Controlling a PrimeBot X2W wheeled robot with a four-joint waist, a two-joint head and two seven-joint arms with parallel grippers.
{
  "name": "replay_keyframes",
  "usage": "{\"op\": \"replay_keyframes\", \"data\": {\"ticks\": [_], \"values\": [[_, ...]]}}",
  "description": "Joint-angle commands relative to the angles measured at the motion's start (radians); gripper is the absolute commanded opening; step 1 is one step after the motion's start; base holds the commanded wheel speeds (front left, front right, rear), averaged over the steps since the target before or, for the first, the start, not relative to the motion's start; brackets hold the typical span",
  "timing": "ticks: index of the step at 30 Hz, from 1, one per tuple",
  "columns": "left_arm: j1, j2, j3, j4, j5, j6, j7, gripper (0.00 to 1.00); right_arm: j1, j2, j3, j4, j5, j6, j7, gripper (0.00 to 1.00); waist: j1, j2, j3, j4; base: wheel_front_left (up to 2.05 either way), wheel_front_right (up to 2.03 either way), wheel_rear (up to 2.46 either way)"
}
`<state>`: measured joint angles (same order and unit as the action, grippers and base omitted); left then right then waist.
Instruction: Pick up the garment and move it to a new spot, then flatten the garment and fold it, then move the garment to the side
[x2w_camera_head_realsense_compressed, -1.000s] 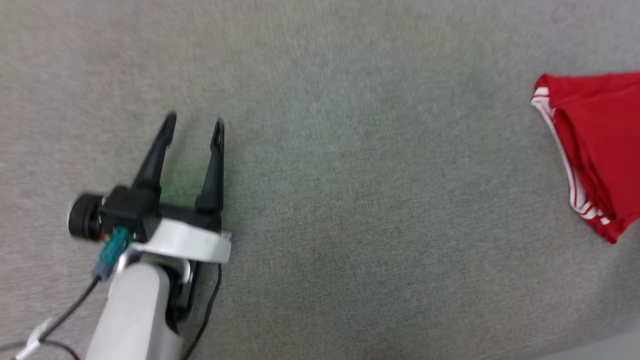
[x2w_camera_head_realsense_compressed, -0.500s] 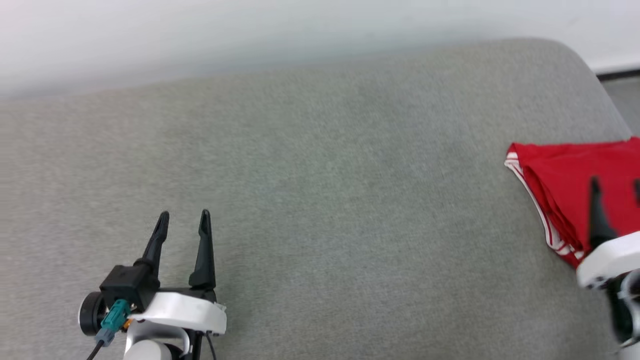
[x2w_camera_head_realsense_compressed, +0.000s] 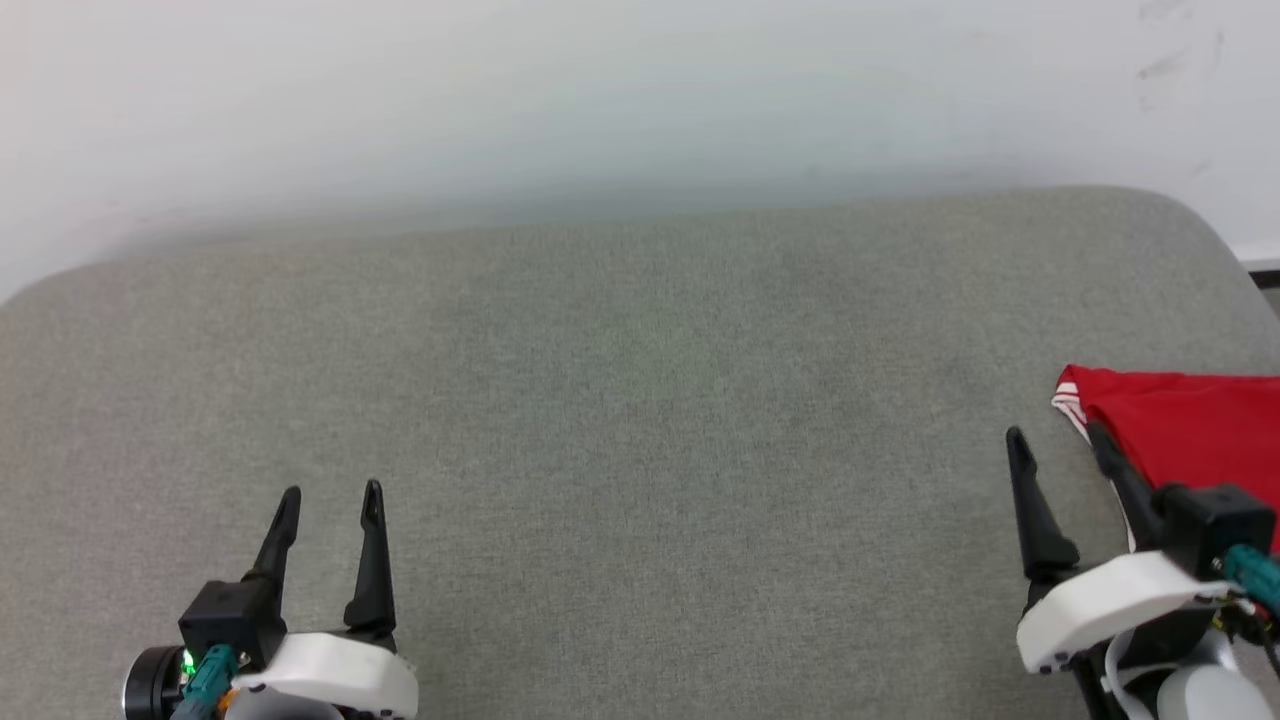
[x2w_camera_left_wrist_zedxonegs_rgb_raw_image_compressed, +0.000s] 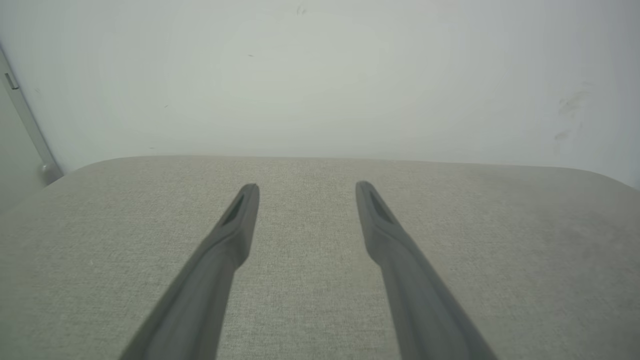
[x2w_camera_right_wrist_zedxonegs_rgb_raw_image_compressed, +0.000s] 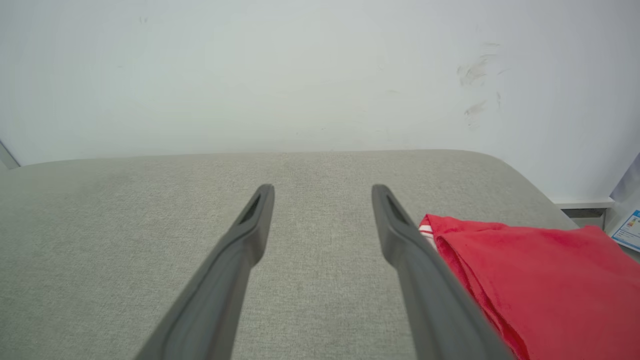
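PrimeBot X2W's left jaws stand wide apart and empty over the near left corner of a grey upholstered pad (x2w_camera_head_realsense_compressed: 640, 380). Their 2 dark fingers (x2w_camera_head_realsense_compressed: 372, 545) point toward the white wall (x2w_camera_head_realsense_compressed: 600, 100) behind it, and the left wrist view has bare fabric between and ahead of them. The middle of the pad lies bare from near edge to far edge.

Over the near right corner the right jaws are likewise spread, with nothing between them. The finger nearer the garment (x2w_camera_right_wrist_zedxonegs_rgb_raw_image_compressed: 425, 280) runs just beside its left border; whether it brushes the cloth cannot be told. The red garment (x2w_camera_head_realsense_compressed: 1190, 435) lies along the pad's right edge, its white-striped trim (x2w_camera_right_wrist_zedxonegs_rgb_raw_image_compressed: 425, 229) turned toward the centre. In the right wrist view it lies in stacked layers, with a fold line down its left side and its far end reaching the pad's rim.

Judged from how it lies, the pick-up, flattening and folding look complete, and the garment appears already set to the side. Little seems left beyond checking that the fold holds. How neat the whole bundle is cannot be judged, since part of it runs out of frame.
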<state>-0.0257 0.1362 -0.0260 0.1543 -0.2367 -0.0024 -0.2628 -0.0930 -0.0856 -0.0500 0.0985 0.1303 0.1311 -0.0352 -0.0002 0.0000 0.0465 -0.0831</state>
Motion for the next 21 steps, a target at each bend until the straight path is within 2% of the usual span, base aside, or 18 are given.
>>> {"op": "replay_keyframes", "data": {"ticks": [1,11,21], "values": [[0.017,0.005,0.001,0.008,0.007,-0.004,-0.002,1.0,0.029,0.007,0.006,-0.014,-0.011,-0.001,-0.006,1.0,0.0002,0.0,-0.03,0.004,0.0,0.0,0.0],[0.067,0.0,0.005,0.043,0.021,-0.012,-0.002,1.0,0.158,0.024,0.035,-0.121,-0.03,-0.001,0.024,1.0,0.0002,0.0,-0.088,-0.01,0.0,0.0,0.0],[0.055,-0.012,0.013,0.057,0.031,-0.025,-0.003,1.0,0.173,0.026,0.035,-0.145,-0.029,-0.001,0.043,1.0,0.0002,0.0,-0.088,-0.01,0.0,0.0,0.0]]}}
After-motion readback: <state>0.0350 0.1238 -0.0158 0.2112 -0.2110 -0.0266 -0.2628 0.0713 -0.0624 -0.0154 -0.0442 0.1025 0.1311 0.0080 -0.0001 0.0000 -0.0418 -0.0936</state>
